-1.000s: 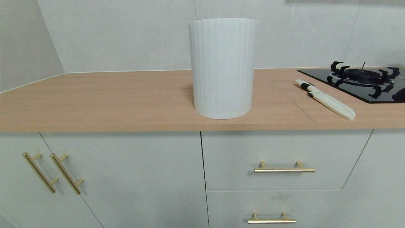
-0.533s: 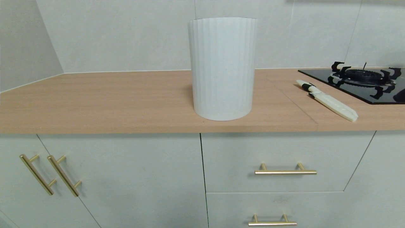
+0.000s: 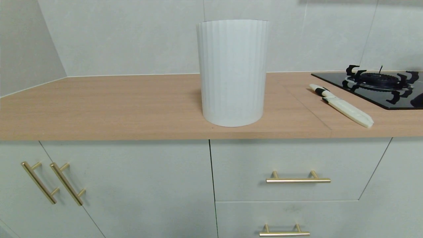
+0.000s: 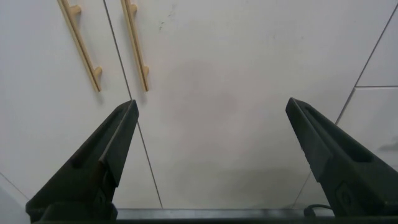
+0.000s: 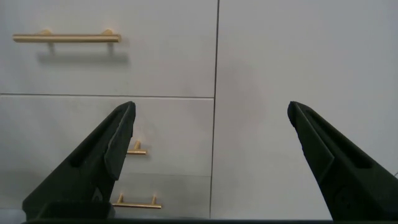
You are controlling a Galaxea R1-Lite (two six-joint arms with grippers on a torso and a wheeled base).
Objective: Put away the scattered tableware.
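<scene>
A tall white ribbed holder point(image 3: 233, 71) stands upright on the wooden countertop point(image 3: 99, 105), near its front edge. A white knife with a black band point(image 3: 340, 104) lies flat to the right of it, beside the stove. My left gripper point(image 4: 211, 109) is open and faces the white cabinet doors below the counter, with nothing between its fingers. My right gripper point(image 5: 211, 115) is open too, facing the drawer fronts, also holding nothing.
A black gas stove point(image 3: 380, 84) sits at the counter's right end. Below are cabinet doors with gold handles point(image 3: 53, 181) at the left and drawers with gold bar handles point(image 3: 297, 180) at the right. Tiled walls close off the back and left.
The head view has shifted slightly, so the counter and cabinets sit a little lower in the picture. Nothing on the counter has moved.
</scene>
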